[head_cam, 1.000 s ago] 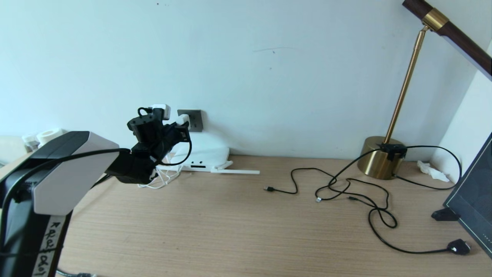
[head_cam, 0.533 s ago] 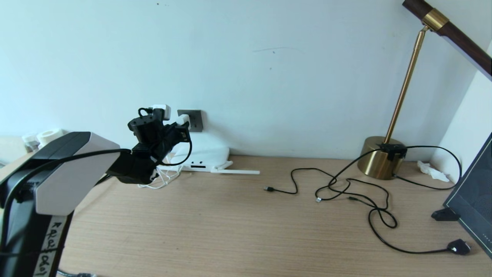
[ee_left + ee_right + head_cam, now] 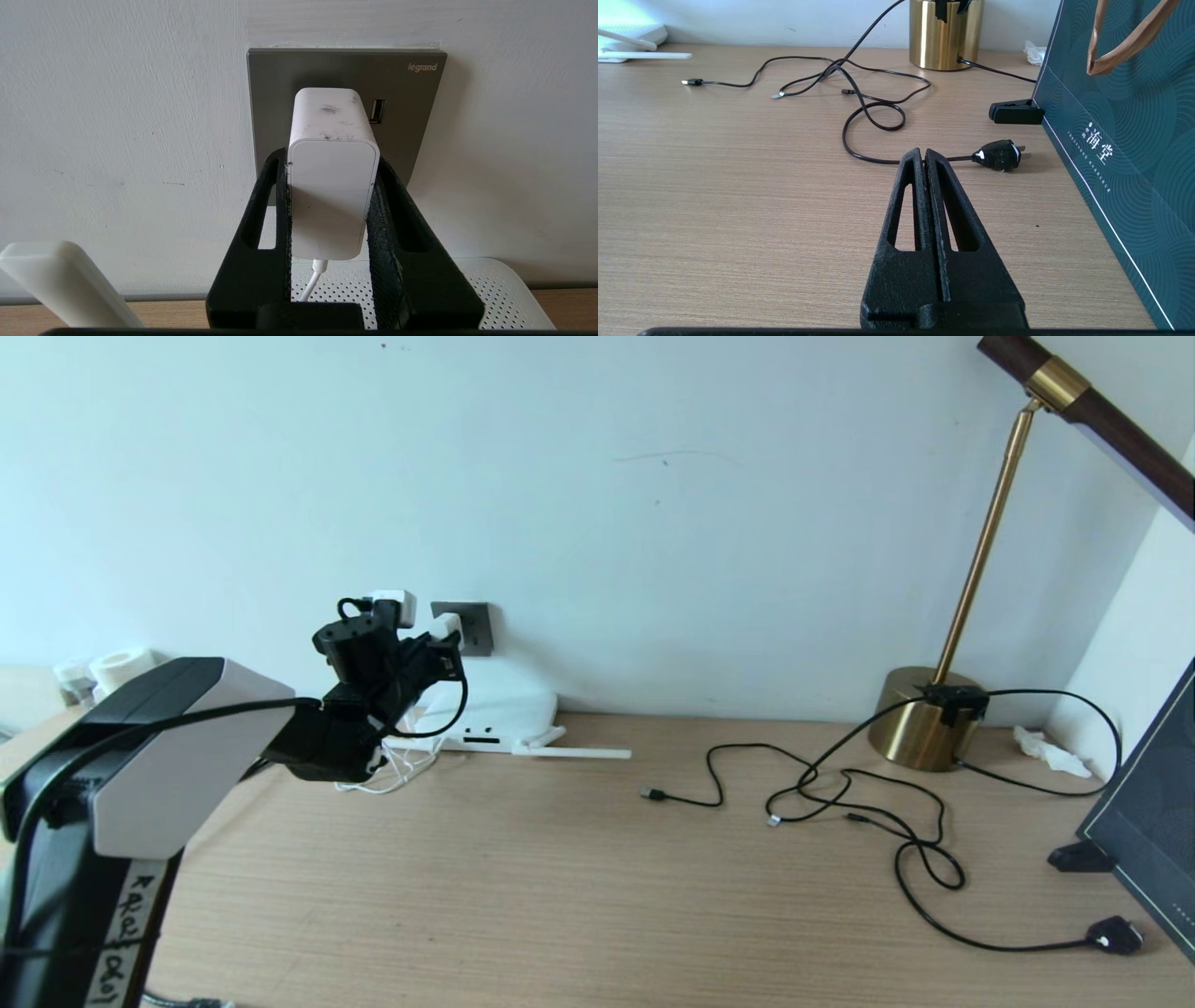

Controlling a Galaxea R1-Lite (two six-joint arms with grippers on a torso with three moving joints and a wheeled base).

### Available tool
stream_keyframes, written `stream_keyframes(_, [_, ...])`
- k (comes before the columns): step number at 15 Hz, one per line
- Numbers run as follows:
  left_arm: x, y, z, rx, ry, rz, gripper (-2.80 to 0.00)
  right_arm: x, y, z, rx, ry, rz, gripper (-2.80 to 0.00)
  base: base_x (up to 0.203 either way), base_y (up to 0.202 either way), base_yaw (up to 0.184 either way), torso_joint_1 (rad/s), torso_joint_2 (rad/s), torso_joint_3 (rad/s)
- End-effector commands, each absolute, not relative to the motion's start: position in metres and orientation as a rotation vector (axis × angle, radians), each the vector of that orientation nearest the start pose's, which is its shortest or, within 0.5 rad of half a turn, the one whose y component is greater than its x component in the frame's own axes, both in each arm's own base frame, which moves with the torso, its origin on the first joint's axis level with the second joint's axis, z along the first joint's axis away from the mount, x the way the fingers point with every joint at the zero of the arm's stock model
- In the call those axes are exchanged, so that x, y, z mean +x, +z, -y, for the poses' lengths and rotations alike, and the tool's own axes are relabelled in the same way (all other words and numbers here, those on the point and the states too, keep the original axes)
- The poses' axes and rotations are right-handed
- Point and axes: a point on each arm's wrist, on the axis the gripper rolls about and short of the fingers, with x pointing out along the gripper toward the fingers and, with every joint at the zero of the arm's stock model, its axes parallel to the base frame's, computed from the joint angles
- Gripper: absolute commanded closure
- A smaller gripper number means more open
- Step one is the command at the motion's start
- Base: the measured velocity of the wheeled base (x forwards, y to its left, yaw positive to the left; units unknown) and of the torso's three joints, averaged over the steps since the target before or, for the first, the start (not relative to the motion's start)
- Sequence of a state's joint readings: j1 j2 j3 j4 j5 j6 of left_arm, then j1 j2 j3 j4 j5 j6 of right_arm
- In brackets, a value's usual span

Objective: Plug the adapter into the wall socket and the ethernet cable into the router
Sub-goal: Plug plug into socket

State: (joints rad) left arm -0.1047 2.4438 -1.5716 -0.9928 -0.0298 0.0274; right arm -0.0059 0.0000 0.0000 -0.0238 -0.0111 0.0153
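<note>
The small white cube-shaped plastic adapter (image 3: 332, 186) sits clamped between the two black fingers of the left gripper (image 3: 332, 205), its front end pressed up against the square dark-grey wall socket plate (image 3: 411, 112); whether its pins are fully seated is hidden behind its own body. It looks light and rigid, with smooth, slightly scuffed sides — a hard shell that would likely slip under a loose pinch, so the flat side faces, where the textured pads already bear, seem the sound place to hold it, clear of the thin white cord (image 3: 312, 280) leaving its rear. That cord is soft and could tug the plug askew if it snagged. Below lies the flat white perforated router (image 3: 490, 289), one stick antenna (image 3: 65, 284) nearby. Well apart to the right on the wooden desk (image 3: 523, 896), the long black cable (image 3: 920, 877) lies in limp loops — flexible, best taken near its plug. The right gripper (image 3: 925, 161) hovers low over the desk with fingers pressed together, holding nothing, near a black two-pin plug (image 3: 1000, 155), a brass lamp base (image 3: 945, 32) and a dark green paper bag (image 3: 1125, 140).
</note>
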Motion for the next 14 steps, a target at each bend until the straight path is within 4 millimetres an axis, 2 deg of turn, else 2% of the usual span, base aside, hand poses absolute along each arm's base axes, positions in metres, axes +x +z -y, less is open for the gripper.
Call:
stream_keyframes(1, [0.5005,0.1174,0.0531,0.022,-0.132,0.122,0.0,-0.0219,0.0746,0.0001,0.015,-0.017,0.012,0.0,0.0,0.0,0.0,0.0,0.0,0.0])
stream_keyframes(14, [0.5052,0.1212,0.0535,0.023,-0.132,0.121,0.0,-0.0219,0.0746,0.0001,0.015,-0.017,0.012,0.0,0.0,0.0,0.0,0.0,0.0,0.0])
